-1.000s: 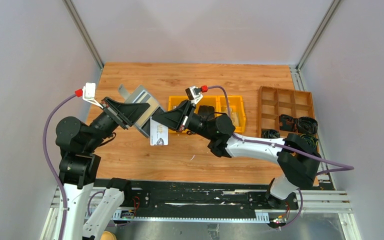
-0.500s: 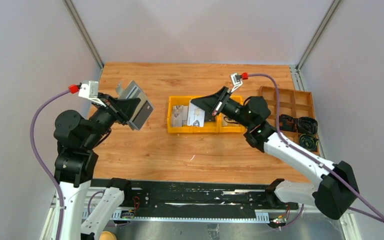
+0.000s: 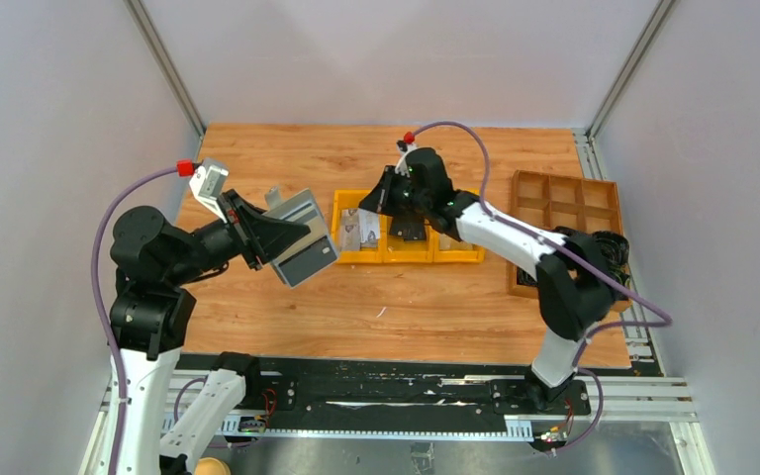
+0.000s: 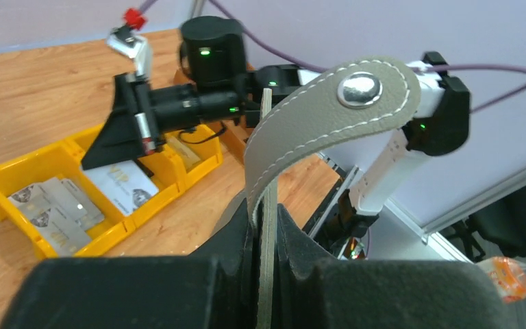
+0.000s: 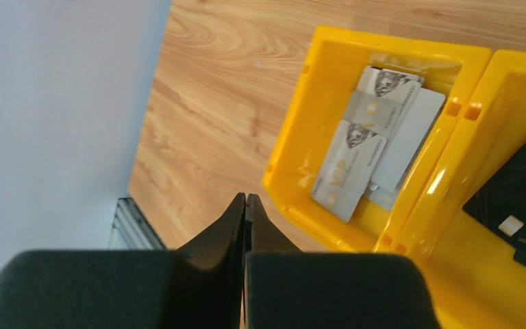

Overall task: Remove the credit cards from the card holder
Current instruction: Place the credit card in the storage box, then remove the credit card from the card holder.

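1 wooden counter (image 3: 376, 297) carries a yellow 3-part bin (image 3: 411, 256) at its middle. Just left of the bin, the left claw (image 3: 282, 237) is clamped on the grey card holder (image 3: 307, 259) and holds it tilted, clear of the counter, with its snap strap curling free. The right claw (image 3: 374, 201) hovers over the bin's left end, fingers pressed together. Several pale credit cards (image 5: 373, 147) lie overlapping in the bin's left compartment.

Left of the yellow bin tray (image 4: 0, 179), the left gripper (image 4: 266, 229) pinches the grey card holder (image 4: 267, 288) edge-on; its snap strap (image 4: 315, 110) curls overhead. Inside the tray lie credit cards (image 4: 55, 209).
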